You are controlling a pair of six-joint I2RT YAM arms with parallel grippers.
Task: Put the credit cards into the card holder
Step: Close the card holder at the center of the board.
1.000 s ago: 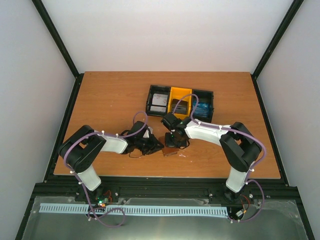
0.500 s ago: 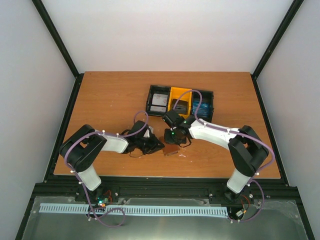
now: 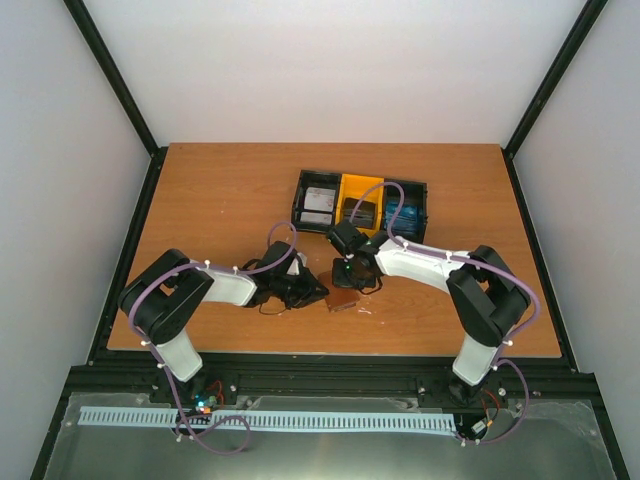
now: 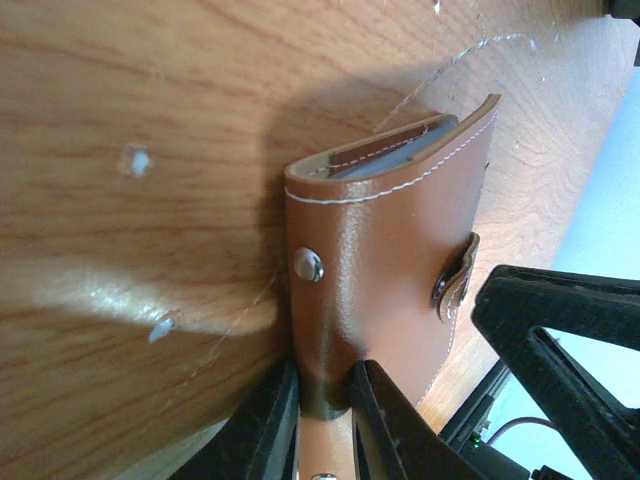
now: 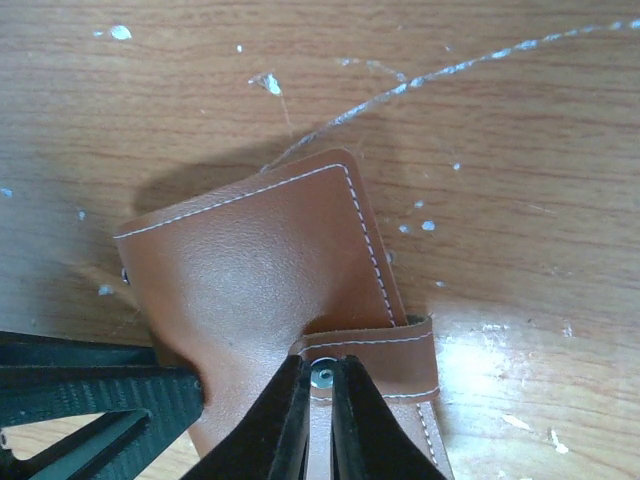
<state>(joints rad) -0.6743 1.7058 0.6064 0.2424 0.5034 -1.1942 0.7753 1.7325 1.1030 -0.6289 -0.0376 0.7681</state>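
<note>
Smooth glossy brown leather card holder, white-stitched; scuffed varnished wooden table.

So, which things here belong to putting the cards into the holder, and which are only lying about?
For the job: card holder, clamped by left gripper; white card, dark card, blue card.
Only lying about: tray (it merely stores the cards), table.

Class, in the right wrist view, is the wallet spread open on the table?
No: the wallet is folded, brown outside up, the right gripper just over its strap.
</note>
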